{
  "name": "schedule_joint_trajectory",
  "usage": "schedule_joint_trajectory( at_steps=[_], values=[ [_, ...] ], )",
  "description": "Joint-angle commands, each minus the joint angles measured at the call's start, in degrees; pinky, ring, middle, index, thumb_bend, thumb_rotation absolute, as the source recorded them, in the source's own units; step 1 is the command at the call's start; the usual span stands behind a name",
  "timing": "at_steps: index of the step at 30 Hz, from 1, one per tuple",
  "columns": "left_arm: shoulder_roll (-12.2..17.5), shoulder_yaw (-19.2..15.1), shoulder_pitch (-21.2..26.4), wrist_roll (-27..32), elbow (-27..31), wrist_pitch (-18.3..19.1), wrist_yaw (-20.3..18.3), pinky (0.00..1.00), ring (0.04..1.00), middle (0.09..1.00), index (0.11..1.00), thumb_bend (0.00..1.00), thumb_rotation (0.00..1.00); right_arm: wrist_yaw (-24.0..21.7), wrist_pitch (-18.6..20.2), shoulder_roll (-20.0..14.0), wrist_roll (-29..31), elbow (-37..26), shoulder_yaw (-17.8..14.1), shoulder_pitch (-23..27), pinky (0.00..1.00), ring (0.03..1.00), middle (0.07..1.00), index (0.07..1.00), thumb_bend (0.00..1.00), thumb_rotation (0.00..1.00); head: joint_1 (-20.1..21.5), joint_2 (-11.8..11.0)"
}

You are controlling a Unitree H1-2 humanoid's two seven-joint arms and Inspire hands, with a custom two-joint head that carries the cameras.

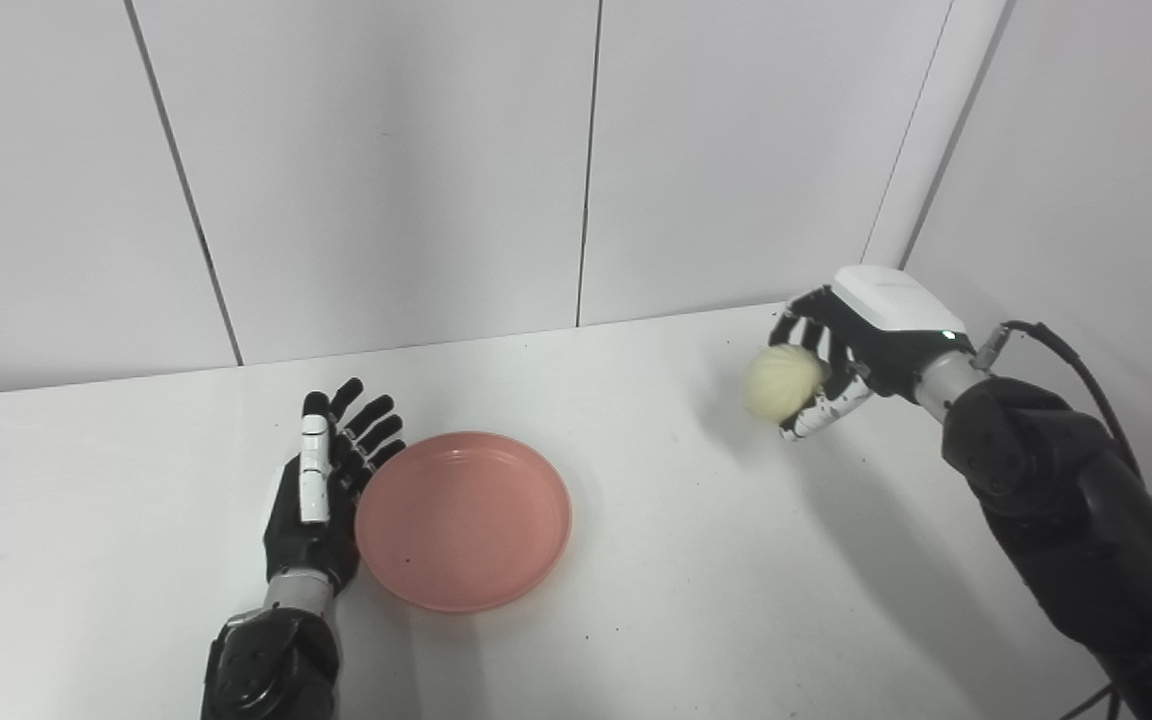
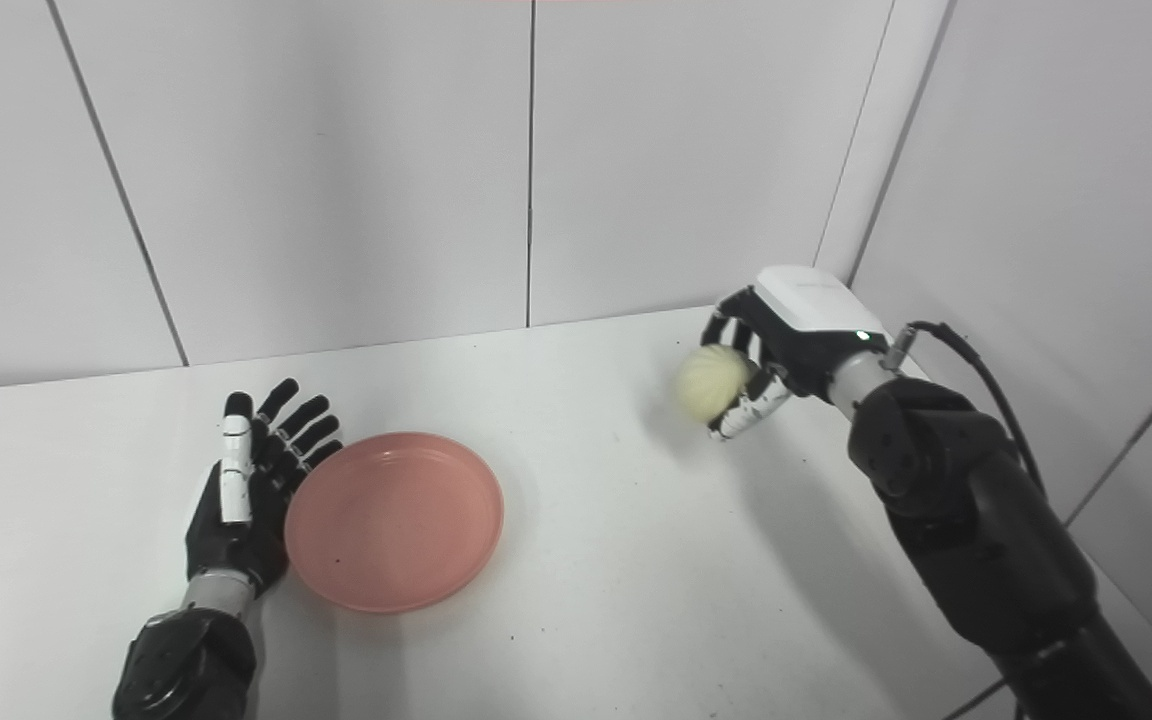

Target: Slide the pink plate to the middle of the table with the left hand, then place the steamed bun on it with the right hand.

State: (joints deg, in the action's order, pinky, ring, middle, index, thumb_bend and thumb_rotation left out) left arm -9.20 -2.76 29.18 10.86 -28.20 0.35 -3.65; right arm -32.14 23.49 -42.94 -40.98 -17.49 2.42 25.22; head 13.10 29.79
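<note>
- A pink plate (image 1: 464, 520) sits flat on the white worktop (image 1: 686, 560), somewhat left of the middle and empty.
- The left hand (image 1: 321, 490) lies beside the plate's left rim with its fingers (image 1: 368, 425) spread and straight, holding nothing. The palm side appears to touch the rim or sit just beside it; contact cannot be confirmed.
- The sliding step looks finished or nearly so, since the plate rests near the centre, though it may still want a small push to the right.
- The right hand (image 1: 841, 365) hovers above the worktop at the far right, well apart from the plate.
- Its fingers (image 1: 816, 420) are curled around a pale, round steamed bun (image 1: 784, 382), which bulges out on the side facing the plate. The bun is lifted clear of the surface, its shadow falling below it.
- What remains, by this reading: carrying the bun leftward and toward the near edge to reach the plate, lowering it into the dish, and opening the fingers.
</note>
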Motion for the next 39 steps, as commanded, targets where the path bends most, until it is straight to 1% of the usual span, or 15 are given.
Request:
schedule_joint_trajectory(
  at_steps=[1, 4, 6, 9, 11, 14, 21, 23, 25, 28, 29, 32, 35, 36, 39],
  values=[
    [-1.1, 0.4, -0.4, -0.4, -1.7, 0.7, 0.7, 0.80, 0.821, 0.827, 0.874, 0.66, 0.93, 0.0, 2.2, 0.4, -0.3, -2.3, -0.6, 2.9, 0.21, 0.282, 0.453, 0.505, 0.53, 0.00, -1.0, 0.0],
    [-1.7, 0.5, -0.3, -0.5, -2.0, 0.4, 1.0, 0.79, 0.816, 0.822, 0.877, 0.66, 0.93, -0.4, 2.3, 1.4, 0.2, -2.8, -0.5, 3.8, 0.22, 0.282, 0.474, 0.488, 0.53, 0.00, -3.4, 0.1],
    [-2.1, 0.7, -0.1, -0.9, -2.7, -0.3, 1.3, 0.78, 0.812, 0.820, 0.878, 0.66, 0.94, 0.6, 0.8, 2.2, 1.6, -2.2, -0.7, 3.9, 0.21, 0.274, 0.476, 0.486, 0.53, 0.00, -4.6, 0.2],
    [-2.7, 1.3, 0.0, -1.5, -3.5, -1.2, 1.6, 0.78, 0.817, 0.827, 0.876, 0.64, 0.95, 3.1, -2.0, 3.4, 3.1, -0.3, -0.7, 3.8, 0.22, 0.287, 0.434, 0.523, 0.52, 0.00, -6.8, 0.4],
    [-3.0, 1.5, 0.2, -1.9, -4.1, -1.8, 1.8, 0.79, 0.818, 0.828, 0.869, 0.63, 0.96, 3.8, -2.9, 3.9, 3.4, 0.4, 0.0, 4.2, 0.22, 0.286, 0.435, 0.532, 0.52, 0.00, -8.0, 0.5],
    [-3.4, 1.8, 0.6, -2.2, -5.5, -2.9, 1.8, 0.80, 0.817, 0.824, 0.869, 0.64, 0.97, 4.0, -3.8, 4.8, 3.7, 0.5, 1.1, 4.9, 0.22, 0.293, 0.469, 0.505, 0.53, 0.00, -8.9, 0.5],
    [-4.4, 1.7, 1.2, -2.4, -7.8, -4.8, 2.2, 0.82, 0.809, 0.808, 0.875, 0.62, 0.95, 3.7, -2.3, 9.9, 3.0, -1.3, 4.5, 6.4, 0.19, 0.263, 0.438, 0.528, 0.53, 0.00, -11.7, 0.5],
    [-4.5, 1.8, 1.3, -2.7, -8.1, -5.3, 2.1, 0.82, 0.805, 0.806, 0.876, 0.62, 0.95, 3.7, -2.7, 10.7, 2.9, -1.6, 5.1, 6.4, 0.20, 0.280, 0.433, 0.528, 0.52, 0.00, -12.7, 0.4],
    [-4.7, 2.0, 1.2, -3.2, -8.1, -5.2, 2.4, 0.81, 0.802, 0.807, 0.874, 0.62, 0.95, 3.2, -2.4, 12.5, 2.5, -2.2, 6.6, 6.4, 0.23, 0.312, 0.436, 0.526, 0.52, 0.00, -14.0, 0.6],
    [-4.8, 2.3, 1.1, -3.8, -8.1, -5.4, 2.7, 0.80, 0.799, 0.807, 0.867, 0.62, 0.94, 2.9, -2.1, 14.6, 1.8, -2.7, 8.3, 6.4, 0.21, 0.289, 0.425, 0.530, 0.52, 0.00, -14.7, 0.8],
    [-4.7, 2.4, 1.1, -3.8, -8.4, -5.8, 2.5, 0.80, 0.802, 0.811, 0.871, 0.62, 0.95, 2.8, -2.3, 15.0, 1.4, -2.7, 9.0, 6.4, 0.22, 0.296, 0.425, 0.530, 0.52, 0.00, -15.0, 0.7],
    [-4.7, 2.3, 1.2, -3.8, -8.9, -6.6, 2.3, 0.79, 0.806, 0.815, 0.873, 0.62, 0.95, 2.4, -2.5, 15.9, 0.6, -2.9, 10.4, 6.4, 0.29, 0.370, 0.442, 0.522, 0.53, 0.00, -15.3, 0.6],
    [-4.6, 2.2, 1.3, -3.7, -9.5, -7.1, 2.2, 0.78, 0.801, 0.813, 0.867, 0.63, 0.94, 3.3, -4.1, 17.0, -0.7, -2.3, 12.2, 6.3, 0.31, 0.383, 0.449, 0.515, 0.53, 0.00, -15.4, 0.5],
    [-4.6, 2.2, 1.3, -3.6, -9.6, -7.1, 2.2, 0.78, 0.800, 0.813, 0.868, 0.63, 0.94, 3.6, -4.5, 17.3, -0.9, -2.0, 12.6, 6.2, 0.29, 0.364, 0.441, 0.515, 0.53, 0.00, -15.4, 0.5],
    [-4.4, 2.3, 1.0, -3.9, -9.4, -7.2, 2.1, 0.79, 0.800, 0.814, 0.871, 0.63, 0.95, 4.4, -5.5, 18.5, -0.1, -0.8, 13.3, 5.7, 0.27, 0.351, 0.430, 0.516, 0.53, 0.00, -15.2, 0.4]
  ],
)
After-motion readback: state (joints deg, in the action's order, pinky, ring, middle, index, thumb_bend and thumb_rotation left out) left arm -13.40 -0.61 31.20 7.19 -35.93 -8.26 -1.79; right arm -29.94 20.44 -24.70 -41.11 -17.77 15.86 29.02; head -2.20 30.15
